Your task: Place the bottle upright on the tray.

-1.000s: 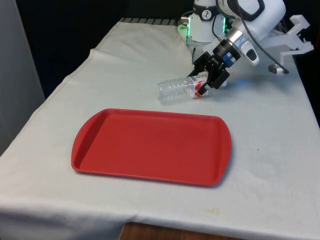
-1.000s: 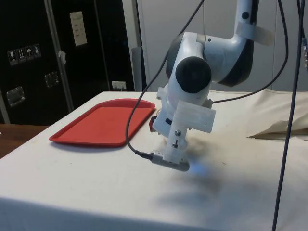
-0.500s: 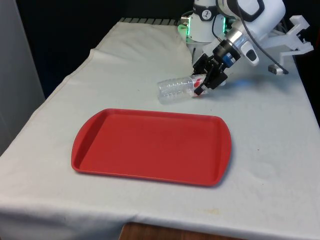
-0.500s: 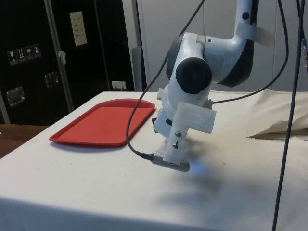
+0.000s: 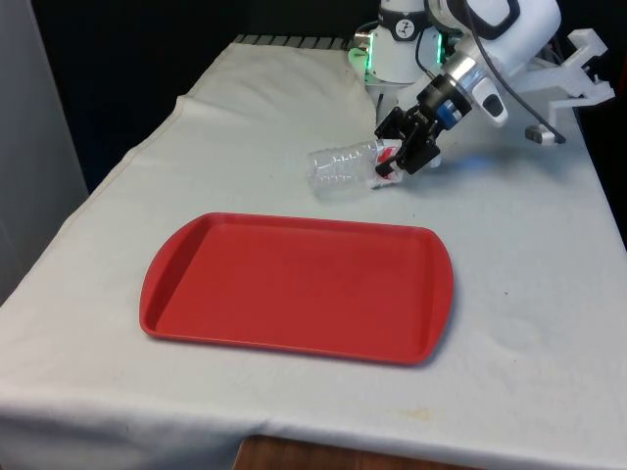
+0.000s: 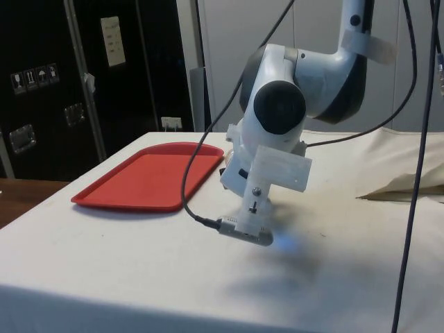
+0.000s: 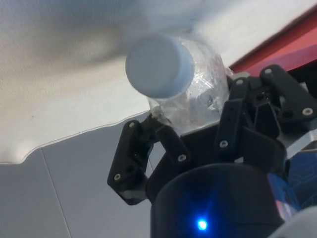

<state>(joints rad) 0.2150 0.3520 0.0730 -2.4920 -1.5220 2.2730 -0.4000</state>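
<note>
Presently my gripper point(image 5: 400, 155) pinched the bottle point(image 5: 343, 170) by what looked like its neck end, still lying on the cloth. Its long axis lay near horizontal, base toward the front view's left. The tray point(image 5: 294, 284) sat nearer the camera.

Place: a robot lab or test room.
Table point(image 5: 294, 108): draped in white cloth, bare of household goods.
Backdrop: black curtains point(image 5: 147, 59) behind the table.
Side: dark cabinets point(image 6: 55, 76) bearing small labels.
Cables point(image 6: 416, 139): hang loose beside the arm point(image 6: 305, 76).
</note>
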